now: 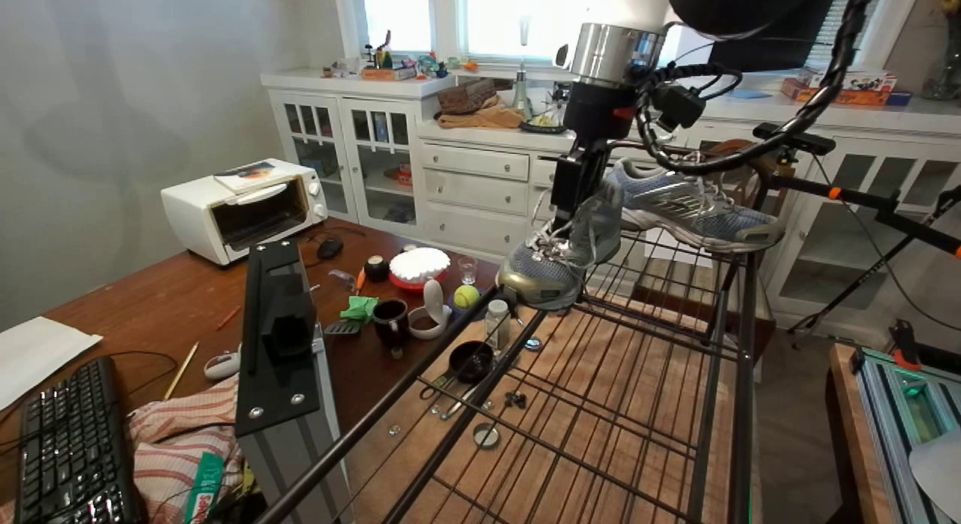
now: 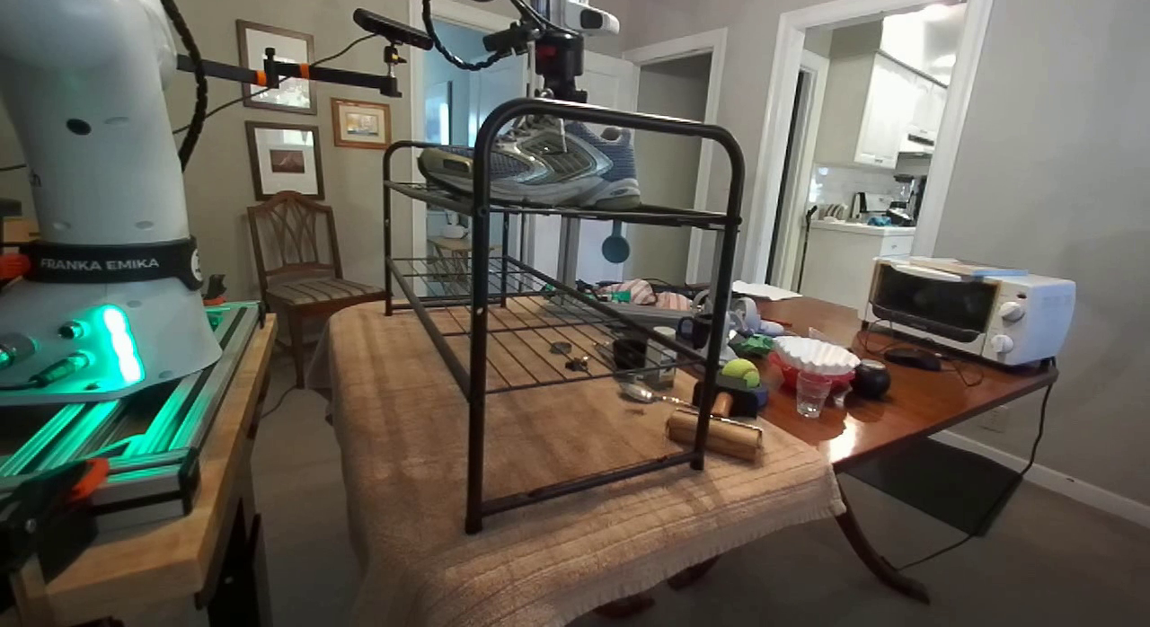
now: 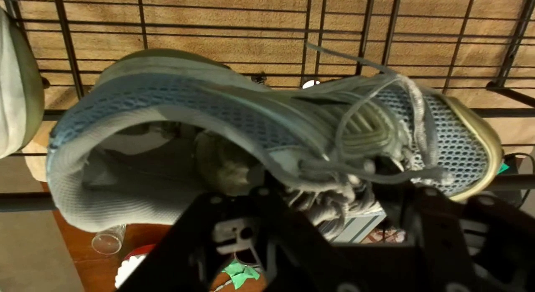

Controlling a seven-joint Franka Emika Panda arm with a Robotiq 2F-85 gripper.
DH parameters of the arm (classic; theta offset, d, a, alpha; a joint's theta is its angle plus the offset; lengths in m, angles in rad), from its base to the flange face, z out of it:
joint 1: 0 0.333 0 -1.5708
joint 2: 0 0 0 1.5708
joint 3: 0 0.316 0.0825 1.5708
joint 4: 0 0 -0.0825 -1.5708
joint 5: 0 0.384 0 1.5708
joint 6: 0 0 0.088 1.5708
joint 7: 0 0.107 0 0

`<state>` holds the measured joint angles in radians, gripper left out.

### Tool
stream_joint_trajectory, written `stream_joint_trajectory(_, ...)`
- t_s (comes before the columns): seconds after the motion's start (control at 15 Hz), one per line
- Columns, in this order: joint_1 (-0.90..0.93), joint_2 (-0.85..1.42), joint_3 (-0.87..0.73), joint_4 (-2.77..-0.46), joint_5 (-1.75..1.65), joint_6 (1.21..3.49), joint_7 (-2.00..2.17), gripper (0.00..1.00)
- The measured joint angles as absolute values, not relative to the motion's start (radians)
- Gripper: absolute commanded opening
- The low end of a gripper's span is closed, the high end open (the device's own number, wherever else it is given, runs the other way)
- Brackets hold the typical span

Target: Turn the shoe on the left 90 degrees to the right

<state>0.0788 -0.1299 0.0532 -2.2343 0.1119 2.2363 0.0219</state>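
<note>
The shoe (image 1: 544,272), a grey-silver mesh sneaker with pale laces, sits on the rack's top shelf, toe toward the camera in an exterior view. In the wrist view the shoe (image 3: 188,91) lies crosswise, heel left and toe right. My gripper (image 3: 330,183) is down at its laces, fingers part-way apart with the tongue and laces between them. One finger reaches into the collar; the tips are partly hidden. The gripper (image 1: 559,224) points straight down in an exterior view. The matching second sneaker (image 1: 698,209) stands behind, turned sideways; it hides the shoe in an exterior view (image 2: 557,164).
The black wire rack (image 1: 638,411) has raised end bars (image 2: 620,115) near the shoes. It stands on a towel-covered table (image 2: 404,456). Beneath and beside it are a spice jar (image 1: 497,325), a dark bowl (image 1: 471,361), a tennis ball (image 1: 466,296) and a toaster oven (image 1: 240,209).
</note>
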Motion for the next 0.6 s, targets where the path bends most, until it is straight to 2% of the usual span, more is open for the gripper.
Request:
stream_joint_trajectory(0.2,0.08,-0.135,0.054,-2.231,0.129,2.236,-0.004,0.09)
stream_joint_trajectory(0.27,0.08,-0.136,0.053,-2.23,0.135,2.236,-0.019,0.05)
stream_joint_trajectory(0.6,0.081,-0.136,0.055,-2.225,0.143,2.235,-0.082,0.04)
